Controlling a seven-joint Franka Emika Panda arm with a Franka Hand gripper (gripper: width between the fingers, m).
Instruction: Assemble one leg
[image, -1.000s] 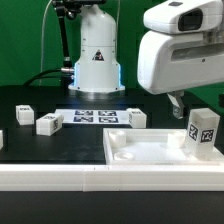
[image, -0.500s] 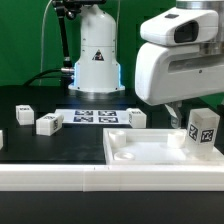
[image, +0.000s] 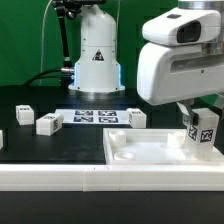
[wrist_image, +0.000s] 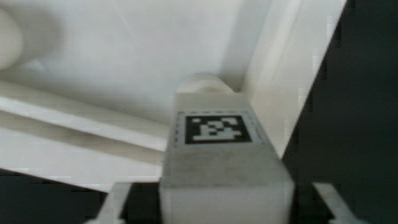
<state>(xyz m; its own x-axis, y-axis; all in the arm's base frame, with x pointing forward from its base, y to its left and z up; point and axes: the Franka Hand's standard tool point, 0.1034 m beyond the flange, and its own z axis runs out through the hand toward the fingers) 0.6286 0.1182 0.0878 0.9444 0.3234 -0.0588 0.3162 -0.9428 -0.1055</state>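
A leg (image: 203, 132), a small white block with tag marks, stands upright on the near right corner of the wide white panel (image: 140, 152). My gripper (image: 196, 113) hangs right over it. In the wrist view the leg (wrist_image: 221, 140) sits between my two fingers, with a dark finger pad on each side. The jaws are closing on it. Four more legs lie on the black table: three at the exterior view's left (image: 24, 113) (image: 48, 123) and one near the middle (image: 136, 118).
The marker board (image: 95, 116) lies flat behind the panel. The arm's white base (image: 97, 50) stands at the back, with a green backdrop behind it. A white ledge (image: 100, 178) runs along the table's front edge.
My gripper has come down toward the upright leg and now straddles it. The leg and the other parts have not moved.
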